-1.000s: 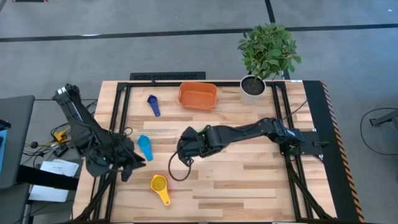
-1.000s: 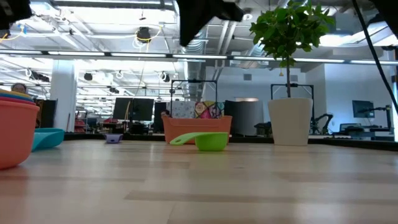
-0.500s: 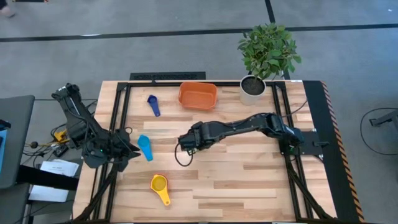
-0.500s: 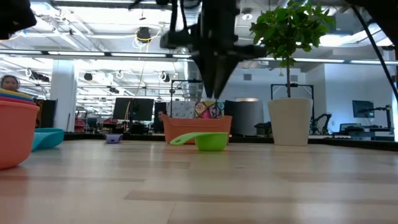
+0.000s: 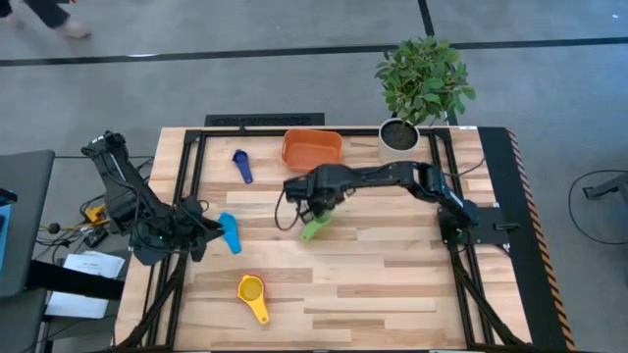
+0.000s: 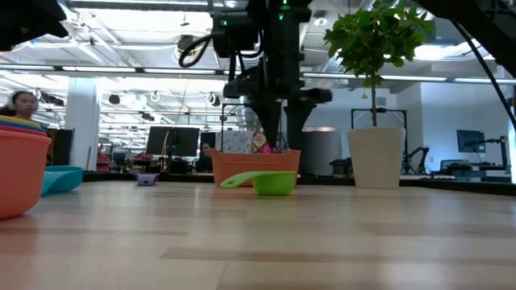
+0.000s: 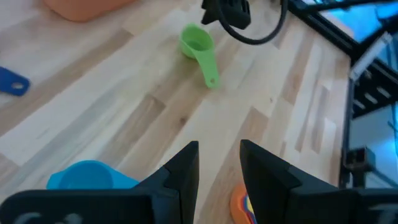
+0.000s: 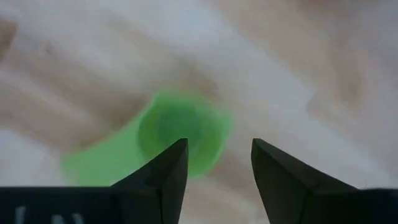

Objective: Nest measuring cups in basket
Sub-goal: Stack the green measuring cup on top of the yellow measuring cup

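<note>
The right gripper (image 5: 319, 203) hangs above the green cup (image 5: 312, 227) near the middle of the table (image 5: 392, 284), its fingers spread apart and holding nothing. In the right wrist view the green cup (image 8: 177, 134) lies directly beneath that gripper, bowl off by the left finger, not between the two. The low view shows the cup (image 6: 272, 183) resting flat on the wood, handle out to one side, with the gripper (image 6: 272, 121) raised above it.

The basket (image 5: 312, 149) sits at the far edge of the table, just beyond the right gripper — nothing inside it can be made out. A white plant pot (image 5: 399, 137) stands beside it. A navy cup (image 5: 240, 163) lies apart from the basket on the other side.

The left gripper (image 5: 201, 235) waits at the table's left edge, fingers parted and empty, with the light blue cup (image 5: 229, 231) just beside it. The left wrist view shows that cup (image 7: 87, 174) close by the fingers, not between them.

A yellow cup (image 5: 252, 291) nested on an orange-red one lies near the front edge, well apart from the rest.
</note>
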Robot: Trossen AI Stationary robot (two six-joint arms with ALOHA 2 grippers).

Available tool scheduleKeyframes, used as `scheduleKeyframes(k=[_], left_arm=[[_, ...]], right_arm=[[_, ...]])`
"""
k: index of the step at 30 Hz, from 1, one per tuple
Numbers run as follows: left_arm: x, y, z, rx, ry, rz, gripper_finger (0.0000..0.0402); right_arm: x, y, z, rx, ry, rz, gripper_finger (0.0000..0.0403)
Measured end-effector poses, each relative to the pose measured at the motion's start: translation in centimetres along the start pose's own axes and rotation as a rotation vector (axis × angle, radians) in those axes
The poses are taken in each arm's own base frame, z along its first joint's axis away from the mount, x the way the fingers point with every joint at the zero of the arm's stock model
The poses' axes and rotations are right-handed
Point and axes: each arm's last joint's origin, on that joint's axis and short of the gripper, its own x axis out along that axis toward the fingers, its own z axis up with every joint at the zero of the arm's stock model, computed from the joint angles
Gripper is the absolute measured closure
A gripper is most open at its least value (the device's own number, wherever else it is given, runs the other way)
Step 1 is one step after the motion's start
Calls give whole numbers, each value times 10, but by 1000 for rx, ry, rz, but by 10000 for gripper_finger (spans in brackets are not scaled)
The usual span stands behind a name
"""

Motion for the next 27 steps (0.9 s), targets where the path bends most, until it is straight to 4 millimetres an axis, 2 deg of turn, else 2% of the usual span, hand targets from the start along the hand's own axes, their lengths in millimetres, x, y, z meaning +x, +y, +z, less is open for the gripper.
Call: scheduleKeyframes(k=[3,5,10,12,15,19,21,23,25,27], left_arm=[[0,1,0,-36,-25,16,297],[0,2,1,-54,-36,27,297],[2,4,3,-96,-67,49,297],[3,5,4,-110,-77,62,297],[5,6,7,-123,-94,87,297],[9,9,11,-148,-119,123,297],[10,10,13,-158,-126,136,297],[11,10,14,-168,-125,144,297],[12,10,14,-179,-117,144,297],[13,9,14,-188,-102,137,297]], right_arm=[[-1,-5,15,-24,-24,71,217],[-12,-9,20,-30,-61,123,227],[-58,-19,25,-67,-193,278,243],[-83,-26,25,-77,-265,352,245],[-123,-40,20,-92,-372,456,245],[-159,-57,9,-183,-466,519,247],[-168,-67,3,-258,-502,519,253],[-166,-79,-4,-282,-514,520,263],[-153,-90,-9,-259,-508,550,274],[-132,-97,-16,-212,-514,630,286]])
